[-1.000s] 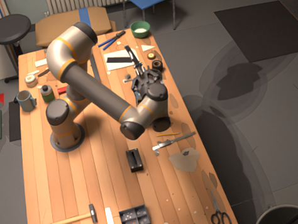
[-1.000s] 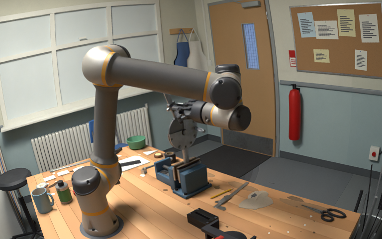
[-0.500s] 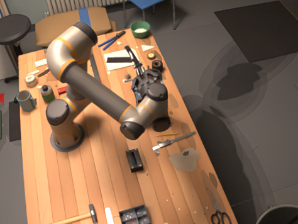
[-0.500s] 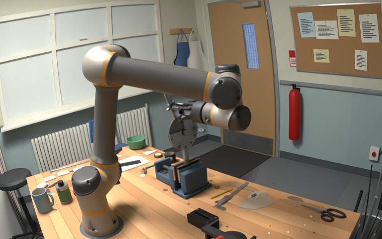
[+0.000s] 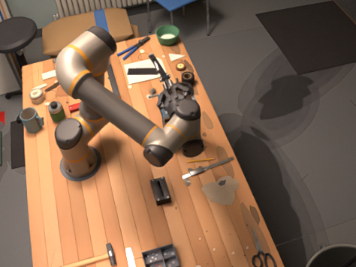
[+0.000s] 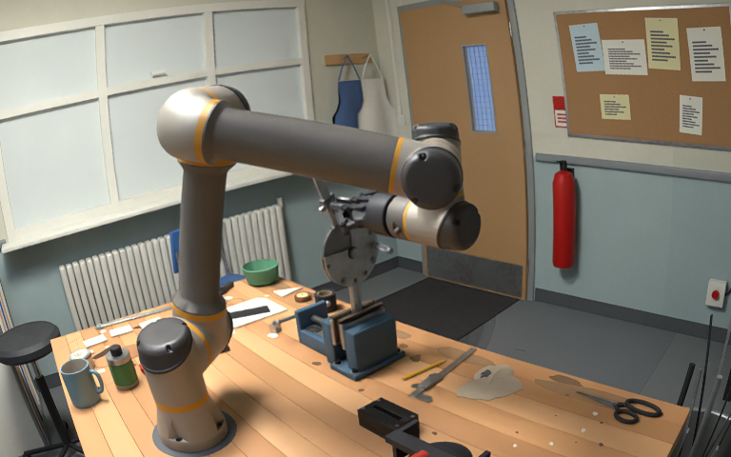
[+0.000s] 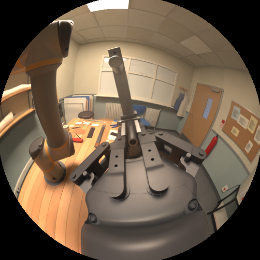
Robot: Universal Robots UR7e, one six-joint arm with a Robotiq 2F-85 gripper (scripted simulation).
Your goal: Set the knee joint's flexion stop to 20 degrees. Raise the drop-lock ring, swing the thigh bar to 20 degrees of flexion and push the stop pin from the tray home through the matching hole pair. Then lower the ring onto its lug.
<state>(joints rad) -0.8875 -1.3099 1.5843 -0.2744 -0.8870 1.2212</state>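
Observation:
The knee joint [image 6: 349,253] stands upright in a blue bench vise [image 6: 353,338] at the middle of the bench, with a round grey sector plate above the lower bar. The thigh bar [image 7: 120,82] rises from the joint and leans back toward the window. A thin ring [image 7: 129,118] sits around the bar just beyond my fingertips, seen from the wrist camera. A dark tray [image 5: 160,190] lies on the bench in front of the vise; I cannot make out the stop pin. My gripper [image 7: 130,128] reaches in level at the base of the thigh bar and has its fingers around it.
A green bowl [image 5: 167,34] stands at the far end of the bench, with blue pliers [image 5: 132,47] and tape rolls nearby. A caliper [image 5: 206,170], a pencil and a cloth [image 5: 221,189] lie right of the vise. A mug [image 5: 30,119] and a green bottle stand on the left.

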